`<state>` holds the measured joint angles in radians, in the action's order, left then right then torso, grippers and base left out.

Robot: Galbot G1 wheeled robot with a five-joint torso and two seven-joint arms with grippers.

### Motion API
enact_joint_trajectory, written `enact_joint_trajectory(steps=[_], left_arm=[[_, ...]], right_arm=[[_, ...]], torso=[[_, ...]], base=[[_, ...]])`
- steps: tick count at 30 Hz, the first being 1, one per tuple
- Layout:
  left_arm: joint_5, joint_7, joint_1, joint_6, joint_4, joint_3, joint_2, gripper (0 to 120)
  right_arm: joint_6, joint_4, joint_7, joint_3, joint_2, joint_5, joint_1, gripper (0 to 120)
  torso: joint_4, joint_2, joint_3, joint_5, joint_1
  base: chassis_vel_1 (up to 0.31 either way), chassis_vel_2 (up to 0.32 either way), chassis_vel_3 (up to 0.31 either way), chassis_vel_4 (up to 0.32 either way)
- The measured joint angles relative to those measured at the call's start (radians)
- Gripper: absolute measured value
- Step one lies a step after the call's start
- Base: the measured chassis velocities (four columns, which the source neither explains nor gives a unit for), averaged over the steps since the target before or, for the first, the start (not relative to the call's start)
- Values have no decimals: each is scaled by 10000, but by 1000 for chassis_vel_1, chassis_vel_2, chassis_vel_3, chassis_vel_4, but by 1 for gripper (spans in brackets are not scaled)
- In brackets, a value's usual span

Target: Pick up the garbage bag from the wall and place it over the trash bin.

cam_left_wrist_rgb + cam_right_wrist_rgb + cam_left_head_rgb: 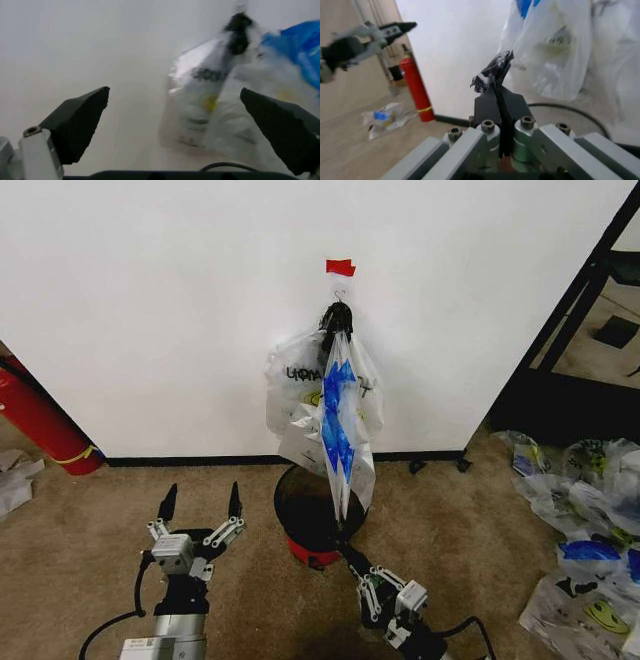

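The garbage bag (338, 420), translucent with blue patches, hangs from a small hook under red tape on the white wall (150, 300). Its lower tip is pinched in my right gripper above the black trash bin (305, 505), which has a red base. Behind it hangs a second bag with dark lettering (298, 375). My left gripper (201, 502) is open, fingers pointing up, on the bin's left side and well below the hook. In its wrist view, the open left gripper (174, 92) faces both bags, the blue garbage bag (300, 45) included. My right gripper (349, 556) is shut, low at the bin's near right rim. The right gripper (495, 77) has the garbage bag's ragged black end at its tips.
A red fire extinguisher (40, 420) leans against the wall at far left, with a crumpled bag (12, 478) on the carpet beside it. Several plastic bags (585, 520) litter the floor at right. A black shelf frame (575, 300) stands at the right end of the wall.
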<state>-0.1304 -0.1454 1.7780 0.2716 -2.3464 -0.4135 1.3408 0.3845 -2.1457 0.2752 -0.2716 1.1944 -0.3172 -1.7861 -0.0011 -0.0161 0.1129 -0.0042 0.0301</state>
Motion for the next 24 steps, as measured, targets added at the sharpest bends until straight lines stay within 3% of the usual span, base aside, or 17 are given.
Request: enact_joint_trajectory(steps=[2, 5, 7, 8, 12, 15, 17, 20, 24], left_arm=[[-135, 12, -48, -104, -68, 33, -120, 100], [-1816, 62, -447, -880, -597, 170, -1243, 100], [-3781, -61, -957, -1665, -1086, 169, -2480, 100], [-3781, -61, -957, -1665, -1086, 169, -2480, 100], [-6211, -621, -1841, -2828, -1558, -100, -4218, 100], [-6919, -834, -2291, -3213, -1576, -109, -4774, 100], [-7611, -1004, -3052, -3607, -1582, 85, -5409, 100], [-7943, -1090, -3977, -3852, -1583, 514, -5969, 100], [-8144, -1366, -6517, -4219, -1061, 2202, -6817, 100]], right_arm=[[-11, 0, -19, -15, 8, -16, 25, 0], [-238, 25, -218, -85, 117, -202, 375, 0], [-384, 153, -317, -80, 157, -325, 733, 0], [-384, 153, -317, -80, 157, -325, 733, 0], [-760, 476, -499, 497, 15, -519, 1799, 0], [-857, 608, -553, 716, 18, -487, 2132, 0], [-944, 741, -620, 893, 157, -359, 2268, 0], [-987, 857, -665, 1004, 287, -209, 2356, 0], [-1036, 982, -728, 1118, 375, -46, 2426, 0]], torso=[[-1, 0, 0, -1, 0], [0, 0, 0, -1, 0], [-1, 0, 1, -2, 1], [-1, 0, 1, -2, 1], [-1, 2, 2, -1, 1], [15, 2, 1, 0, 2], [-2, 2, 2, -4, 2], [-1, 2, 1, -2, 1], [0, 2, 1, -3, 2]], base=[[0, 0, 0, 0], [0, 0, 0, 0], [0, 0, 0, 0], [0, 0, 0, 0], [0, 0, 0, 0], [0, 0, 0, 0], [0, 0, 0, 0], [0, 0, 0, 0], [0, 0, 0, 0]])
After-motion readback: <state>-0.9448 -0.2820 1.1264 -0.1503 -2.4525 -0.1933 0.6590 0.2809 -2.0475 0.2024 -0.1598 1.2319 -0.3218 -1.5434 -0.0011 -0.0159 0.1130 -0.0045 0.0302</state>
